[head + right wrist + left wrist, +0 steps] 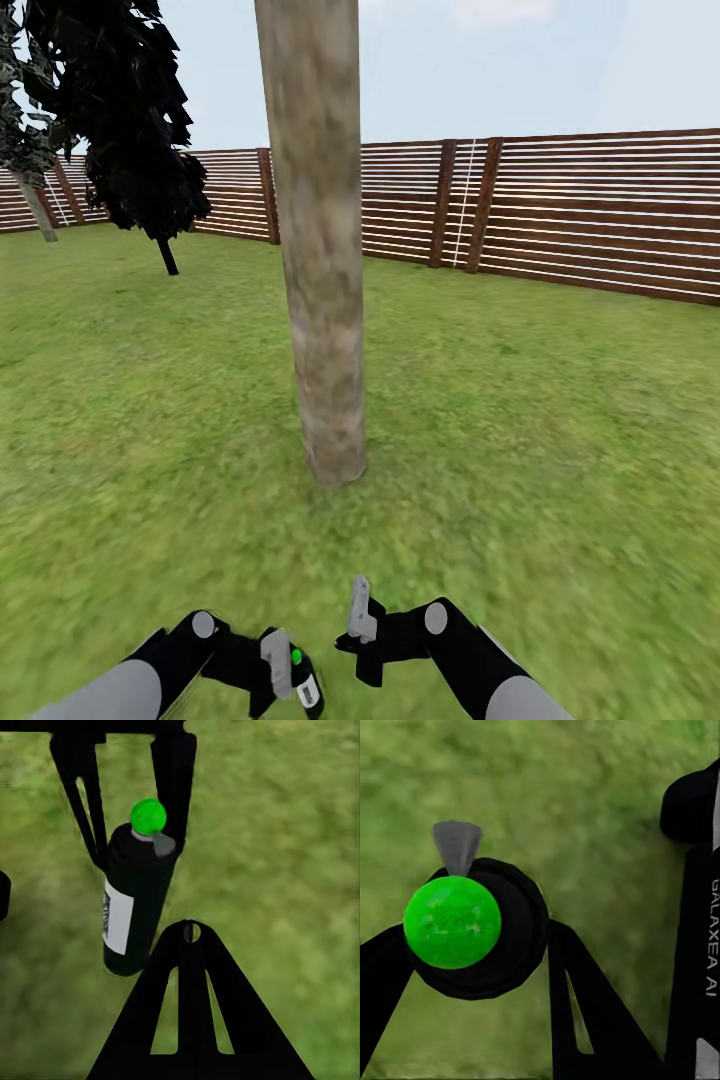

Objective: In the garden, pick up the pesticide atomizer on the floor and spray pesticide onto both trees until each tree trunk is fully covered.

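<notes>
Left gripper grasps one pesticide atomizer, fingers clamped on either side of the black body. The bottle is held low over the grass, its long axis running from the white label end up to a bright green top. The left wrist view looks straight down that axis: green top and grey nozzle tip, pointing away from the gripper. The right wrist view shows the bottle side-on, white label visible. Right gripper holds nothing; whether its jaws are spread I cannot tell. One thick pale tree trunk stands directly ahead; one dark thin-stemmed tree stands by the slat fence.
</notes>
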### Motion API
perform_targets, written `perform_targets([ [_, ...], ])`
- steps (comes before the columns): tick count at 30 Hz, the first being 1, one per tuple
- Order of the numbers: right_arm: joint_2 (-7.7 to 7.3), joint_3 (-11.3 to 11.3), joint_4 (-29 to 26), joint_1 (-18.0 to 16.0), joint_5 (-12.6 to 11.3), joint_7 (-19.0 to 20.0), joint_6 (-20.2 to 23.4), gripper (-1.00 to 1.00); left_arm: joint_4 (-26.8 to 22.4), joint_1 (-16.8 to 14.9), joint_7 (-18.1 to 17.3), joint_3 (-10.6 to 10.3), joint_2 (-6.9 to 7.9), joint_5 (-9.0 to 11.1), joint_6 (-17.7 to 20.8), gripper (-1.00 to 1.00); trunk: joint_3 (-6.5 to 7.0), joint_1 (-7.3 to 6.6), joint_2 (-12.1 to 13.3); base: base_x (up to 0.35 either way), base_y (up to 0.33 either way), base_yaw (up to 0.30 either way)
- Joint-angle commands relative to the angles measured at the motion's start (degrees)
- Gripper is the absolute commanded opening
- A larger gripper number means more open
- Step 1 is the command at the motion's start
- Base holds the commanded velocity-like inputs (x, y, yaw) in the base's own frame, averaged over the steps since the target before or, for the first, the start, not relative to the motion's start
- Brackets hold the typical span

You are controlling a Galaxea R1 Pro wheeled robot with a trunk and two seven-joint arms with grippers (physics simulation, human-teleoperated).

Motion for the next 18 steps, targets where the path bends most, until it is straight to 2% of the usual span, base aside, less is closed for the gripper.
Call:
perform_targets([
  [1,0.01,-0.1,-0.1,0.0,0.6,0.0,-0.3,-1.00,-0.1,0.1,0.0,-0.3,0.98,0.2,-0.2,-1.00,-0.05,-0.01,0.0,0.000,0.000,0.000],
  [2,0.01,0.0,-0.1,0.0,0.6,0.0,-0.3,-1.00,-0.1,0.1,0.0,-0.4,1.93,0.1,-0.2,-1.00,-0.05,-0.01,0.0,0.000,0.000,0.000],
  [5,-0.06,0.0,0.0,0.0,0.6,0.0,-0.3,-1.00,-0.1,0.1,0.0,-0.5,6.51,0.0,-0.2,-1.00,-0.05,-0.01,0.0,0.000,0.000,0.000],
  [7,-0.11,0.0,0.0,0.0,0.6,0.0,-0.3,-1.00,-0.1,0.1,0.0,-0.6,9.03,0.0,-0.2,-1.00,-0.05,-0.01,0.0,0.000,0.000,0.000],
  [8,-0.13,0.0,0.0,0.0,0.6,0.0,-0.4,1.00,-0.1,0.1,0.0,-0.6,9.72,0.0,-0.2,-1.00,-0.05,-0.01,0.0,0.000,0.000,0.000],
  [12,-0.37,0.0,0.1,0.0,0.6,0.0,-0.4,1.00,-0.1,0.2,0.0,-0.6,13.28,0.0,-0.1,-1.00,-0.05,-0.01,0.0,0.000,0.000,0.000],
  [15,-0.62,-0.1,0.1,0.0,0.6,-0.1,-0.4,1.00,-0.1,0.3,0.4,-0.6,13.96,-0.3,0.2,-1.00,-0.05,-0.01,0.0,0.000,0.000,0.000],
  [16,-1.27,-0.1,0.2,0.0,0.6,-0.2,-0.5,1.00,-0.1,0.3,0.6,-0.4,14.14,-0.4,0.4,-1.00,-0.05,-0.01,0.0,0.000,0.000,0.000],
  [18,-3.87,-0.2,0.3,0.1,0.4,-0.5,-0.6,1.00,0.0,0.3,2.4,-0.1,14.49,-0.1,0.8,-1.00,-0.05,-0.01,0.0,0.000,0.000,0.000],
])
